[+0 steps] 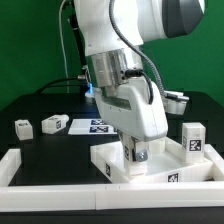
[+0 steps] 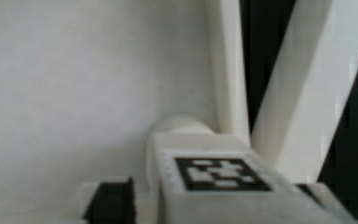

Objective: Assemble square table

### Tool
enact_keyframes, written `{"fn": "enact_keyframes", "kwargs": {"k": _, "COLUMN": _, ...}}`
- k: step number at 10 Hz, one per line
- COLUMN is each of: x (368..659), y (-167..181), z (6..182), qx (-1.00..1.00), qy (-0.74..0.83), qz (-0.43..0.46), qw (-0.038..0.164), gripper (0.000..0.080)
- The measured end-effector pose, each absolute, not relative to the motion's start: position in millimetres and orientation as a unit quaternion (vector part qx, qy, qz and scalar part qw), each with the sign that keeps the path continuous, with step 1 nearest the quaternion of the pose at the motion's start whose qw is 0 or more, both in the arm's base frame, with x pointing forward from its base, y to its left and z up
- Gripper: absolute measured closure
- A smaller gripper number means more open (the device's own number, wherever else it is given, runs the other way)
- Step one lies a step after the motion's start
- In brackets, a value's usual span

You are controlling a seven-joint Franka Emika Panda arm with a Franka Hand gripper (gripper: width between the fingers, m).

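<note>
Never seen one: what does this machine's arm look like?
The arm is glossy white with rounded shells and a dark grey cap at one joint. A black cable runs beside it. Its tool has a pale grey body.

Black table with slab, legs

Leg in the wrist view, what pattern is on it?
White leg with a black-and-white square tag; wrist view shows it best.

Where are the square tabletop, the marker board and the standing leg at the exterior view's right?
square tabletop (image 1: 165,165): exterior view, its top face.
marker board (image 1: 86,126): exterior view, its printed middle.
standing leg (image 1: 193,140): exterior view, its tagged front side.
</note>
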State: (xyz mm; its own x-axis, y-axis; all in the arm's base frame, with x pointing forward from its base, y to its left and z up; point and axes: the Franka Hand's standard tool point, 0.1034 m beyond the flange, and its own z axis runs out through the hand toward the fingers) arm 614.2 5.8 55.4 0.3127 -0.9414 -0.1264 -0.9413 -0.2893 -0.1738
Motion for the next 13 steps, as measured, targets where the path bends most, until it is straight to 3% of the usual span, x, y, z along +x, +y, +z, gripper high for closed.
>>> {"fn": "enact_keyframes", "kwargs": {"k": 1, "x": 613.9, "y": 6.2, "z": 54.8, "qx": -0.805, "qy": 0.584, "qz": 0.000, "qw": 0.108, "gripper": 0.0270}}
{"fn": "enact_keyframes", "kwargs": {"k": 2, "x": 613.9, "y": 6.2, "z": 54.9, "qx": -0.820, "qy": 0.563, "qz": -0.003, "qw": 0.107, "gripper": 0.0270}}
{"fn": "enact_keyframes", "kwargs": {"k": 3, "x": 613.4, "y": 5.7, "z": 55.8, "qx": -0.850, "qy": 0.516, "qz": -0.009, "qw": 0.106, "gripper": 0.0175}}
{"fn": "enact_keyframes", "kwargs": {"k": 4, "x": 613.8, "y": 5.0, "z": 61.7, "qx": -0.886, "qy": 0.450, "qz": -0.021, "qw": 0.105, "gripper": 0.0157}}
{"fn": "enact_keyframes", "kwargs": {"k": 6, "x": 617.2, "y": 16.9, "z": 74.4, "qx": -0.944, "qy": 0.318, "qz": -0.042, "qw": 0.081, "gripper": 0.0151}}
{"fn": "enact_keyframes", "kwargs": {"k": 9, "x": 616.3, "y": 15.7, "z": 71.3, "qx": -0.976, "qy": 0.199, "qz": -0.050, "qw": 0.073, "gripper": 0.0151}}
{"fn": "enact_keyframes", "kwargs": {"k": 11, "x": 619.8, "y": 7.9, "z": 69.9, "qx": -0.997, "qy": 0.008, "qz": -0.063, "qw": 0.046, "gripper": 0.0151}}
{"fn": "enact_keyframes", "kwargs": {"k": 13, "x": 623.6, "y": 2.7, "z": 64.9, "qx": -0.992, "qy": -0.093, "qz": -0.073, "qw": 0.037, "gripper": 0.0151}}
